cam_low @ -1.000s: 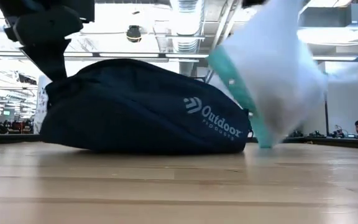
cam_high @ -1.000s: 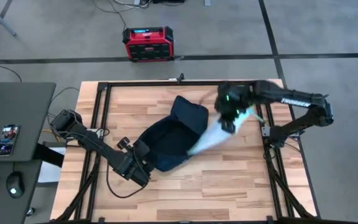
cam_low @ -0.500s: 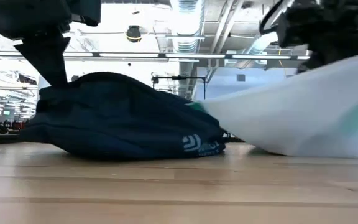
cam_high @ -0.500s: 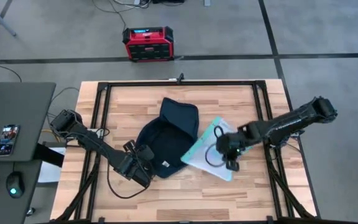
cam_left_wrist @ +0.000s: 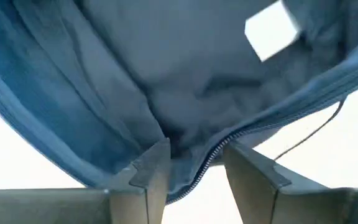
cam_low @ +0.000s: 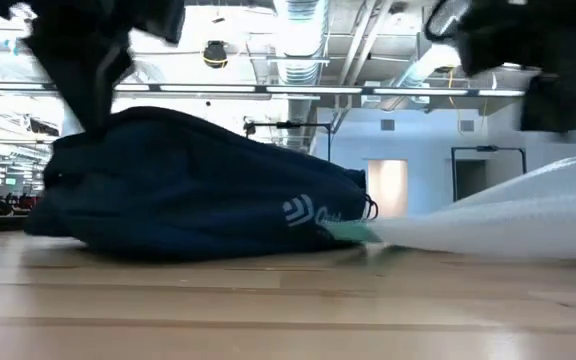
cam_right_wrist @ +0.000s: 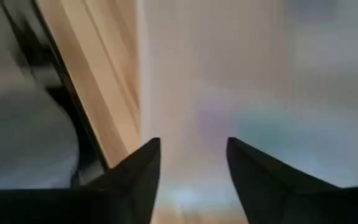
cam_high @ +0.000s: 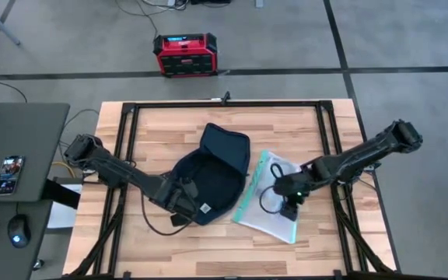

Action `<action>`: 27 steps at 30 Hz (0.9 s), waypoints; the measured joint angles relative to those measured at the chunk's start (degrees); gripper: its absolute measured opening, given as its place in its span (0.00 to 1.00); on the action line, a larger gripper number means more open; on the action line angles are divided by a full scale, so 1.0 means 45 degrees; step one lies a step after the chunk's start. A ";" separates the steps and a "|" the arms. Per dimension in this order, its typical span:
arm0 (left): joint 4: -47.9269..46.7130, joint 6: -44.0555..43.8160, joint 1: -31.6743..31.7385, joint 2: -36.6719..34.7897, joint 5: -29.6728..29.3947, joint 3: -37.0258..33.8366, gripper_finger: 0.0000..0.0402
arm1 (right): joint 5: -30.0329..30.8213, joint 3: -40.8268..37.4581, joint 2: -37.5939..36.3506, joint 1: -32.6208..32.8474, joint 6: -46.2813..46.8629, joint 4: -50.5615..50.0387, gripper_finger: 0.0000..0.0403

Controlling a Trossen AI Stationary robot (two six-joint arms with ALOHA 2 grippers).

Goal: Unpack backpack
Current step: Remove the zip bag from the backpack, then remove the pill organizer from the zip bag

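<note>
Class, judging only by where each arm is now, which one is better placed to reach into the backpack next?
Probably the right gripper: open above the white pouch, while the left gripper pins the backpack rim.

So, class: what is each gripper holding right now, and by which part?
The left gripper pinches the backpack at its zippered opening edge. The right gripper is open above the white pouch, holding nothing.

Probably a lab: exposed ceiling ducts [cam_low: 298, 20].

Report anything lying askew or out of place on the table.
Nothing is spilled or damaged. The backpack lies slumped and open, its zipper edge between the left pincer fingers. A white pouch with a green edge lies aslant beside it, under the right pincer.
</note>
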 joint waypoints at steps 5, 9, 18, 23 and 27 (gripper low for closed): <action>0.1089 0.1754 0.0217 -0.0746 -0.2306 -0.0115 0.36 | 0.3061 0.0039 0.0576 -0.0827 -0.1772 0.2615 0.56; 0.1482 0.2643 0.0241 -0.1094 -0.2439 -0.1031 0.36 | 0.3467 0.0024 0.2113 -0.1689 -0.3548 0.2740 0.56; 0.2288 0.1184 -0.0118 -0.2062 -0.2443 -0.2922 0.36 | 0.3448 0.0609 0.6485 -0.2786 -0.5468 0.7178 0.55; 0.2702 0.1129 -0.0211 -0.3127 -0.2649 -0.2919 0.36 | 0.2684 0.3031 0.7674 -0.4154 -0.6258 0.6832 0.55; 0.3522 0.1237 -0.0186 -0.4050 -0.2727 -0.2917 0.36 | 0.2066 0.4952 0.6938 -0.4734 -0.8227 0.2164 0.55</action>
